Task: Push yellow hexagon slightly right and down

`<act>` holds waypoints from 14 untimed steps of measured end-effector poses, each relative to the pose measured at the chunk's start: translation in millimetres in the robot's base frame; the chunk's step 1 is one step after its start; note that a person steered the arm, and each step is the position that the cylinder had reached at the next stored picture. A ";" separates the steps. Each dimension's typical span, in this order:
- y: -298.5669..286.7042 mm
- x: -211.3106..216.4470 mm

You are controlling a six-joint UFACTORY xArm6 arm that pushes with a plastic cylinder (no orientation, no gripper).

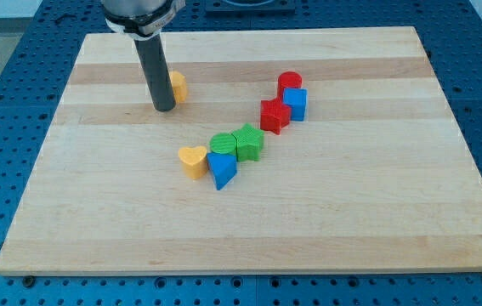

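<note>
The yellow hexagon (177, 87) sits on the wooden board (326, 212) at the view's upper left, partly hidden behind my rod. My tip (163, 108) rests on the board just left of and slightly below the hexagon, touching or nearly touching it.
A yellow heart (193, 161), blue triangle (222, 170), green cylinder (223, 144) and green star-like block (249, 141) cluster mid-board. A red star-like block (275, 115), blue cube (296, 104) and red cylinder (289, 82) stand up and right of them.
</note>
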State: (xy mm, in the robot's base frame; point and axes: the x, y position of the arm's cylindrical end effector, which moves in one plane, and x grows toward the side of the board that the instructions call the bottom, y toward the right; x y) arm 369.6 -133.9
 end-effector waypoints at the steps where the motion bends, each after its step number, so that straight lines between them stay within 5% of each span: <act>1: -19.7 1.0; 3: -80.2 -0.4; 8: 0.0 -23.3; 14: 0.5 -67.4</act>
State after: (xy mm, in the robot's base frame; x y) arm 302.2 -133.4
